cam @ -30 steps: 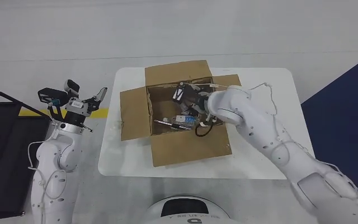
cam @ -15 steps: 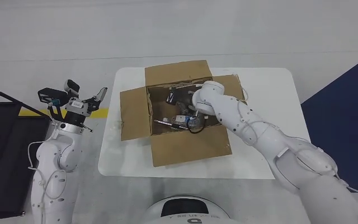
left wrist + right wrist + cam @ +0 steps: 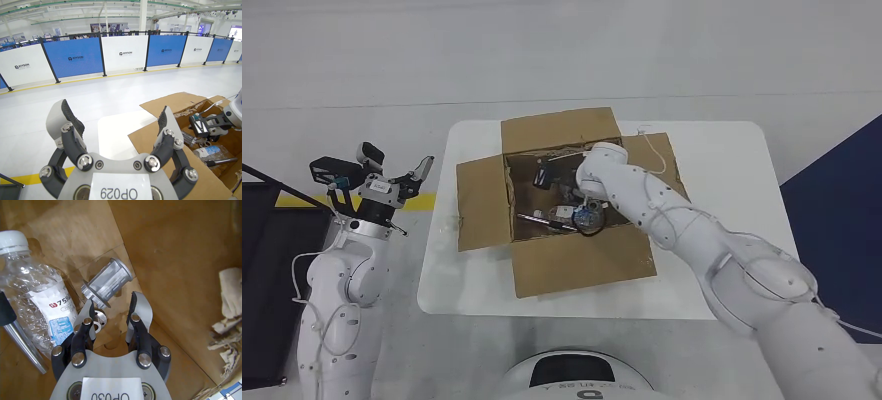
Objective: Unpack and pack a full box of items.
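The right tool [image 3: 112, 299] is hovering open, empty, inside the cardboard box [image 3: 170, 256], a flanged metal cylinder [image 3: 106, 283] lying just past its tips. It's looking stiff and slick; grip across the barrel.

open pincer [image 3: 113, 302], metal cylinder [image 3: 107, 287], plastic bottle [image 3: 36, 291]

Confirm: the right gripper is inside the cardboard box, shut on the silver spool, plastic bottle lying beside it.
Not shut: the right gripper is open, and the silver spool lies loose just ahead of its fingers. It is inside the cardboard box, with the plastic bottle beside the spool. The right wrist view shows it.
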`<state>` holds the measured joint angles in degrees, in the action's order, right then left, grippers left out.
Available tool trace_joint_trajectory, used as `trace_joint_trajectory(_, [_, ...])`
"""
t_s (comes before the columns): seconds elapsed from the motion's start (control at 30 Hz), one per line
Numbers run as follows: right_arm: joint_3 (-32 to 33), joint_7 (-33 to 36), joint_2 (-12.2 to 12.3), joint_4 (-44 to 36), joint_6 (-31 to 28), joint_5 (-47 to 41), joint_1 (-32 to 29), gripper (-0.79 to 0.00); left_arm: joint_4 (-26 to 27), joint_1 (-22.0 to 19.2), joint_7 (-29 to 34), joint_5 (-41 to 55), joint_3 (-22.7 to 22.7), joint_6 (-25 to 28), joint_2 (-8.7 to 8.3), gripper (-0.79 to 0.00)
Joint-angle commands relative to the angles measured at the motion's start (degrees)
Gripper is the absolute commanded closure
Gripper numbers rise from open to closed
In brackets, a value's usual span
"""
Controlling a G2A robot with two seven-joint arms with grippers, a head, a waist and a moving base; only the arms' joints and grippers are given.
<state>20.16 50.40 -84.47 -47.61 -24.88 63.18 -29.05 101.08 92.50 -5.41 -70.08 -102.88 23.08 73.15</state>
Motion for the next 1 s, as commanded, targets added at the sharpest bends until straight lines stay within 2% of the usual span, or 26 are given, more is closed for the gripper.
trace_joint_trajectory(0.0, [-0.2,-0.6,-0.8,1.6,-0.4,-0.2,0.3,-0.342,0.0,0.0,0.0,0.0,0.0,0.0,0.0,-0.785])
trace_joint_trajectory(0.4, [-1.4,-2.5,-4.8,8.1,-1.4,1.0,0.5,-0.317,0.0,0.0,0.0,0.0,0.0,0.0,0.0,-0.785])
trace_joint_trajectory(0.47, [-1.4,-3.0,-5.3,8.9,-1.4,1.0,0.5,-0.268,0.0,0.0,0.0,0.0,0.0,0.0,0.0,-0.785])
trace_joint_trajectory(0.5, [-1.2,-3.4,-5.5,9.3,-1.4,0.8,0.6,-0.185,0.0,0.0,0.0,0.0,0.0,0.0,0.0,-0.785])
trace_joint_trajectory(0.53, [-1.0,-3.8,-5.7,9.8,-1.4,0.7,0.7,-0.046,0.0,0.0,0.0,0.0,0.0,0.0,0.0,-0.785])
trace_joint_trajectory(0.57, [-0.7,-4.2,-5.8,10.3,-1.1,0.7,1.0,0.0,0.0,0.0,0.0,0.0,0.0,0.0,0.0,-0.785])
trace_joint_trajectory(0.6, [-0.3,-4.8,-5.8,10.7,-0.8,0.6,1.1,0.0,0.0,0.0,0.0,0.0,0.0,0.0,0.0,-0.785])
trace_joint_trajectory(0.77, [2.6,-8.7,-4.7,10.8,-0.2,-0.3,1.5,0.0,0.0,0.0,0.0,0.0,0.0,0.0,0.0,-0.785])
trace_joint_trajectory(0.97, [7.8,-12.1,-0.5,5.2,-1.4,0.0,-0.7,0.0,0.0,0.0,0.0,0.0,0.0,0.0,0.0,-0.785])
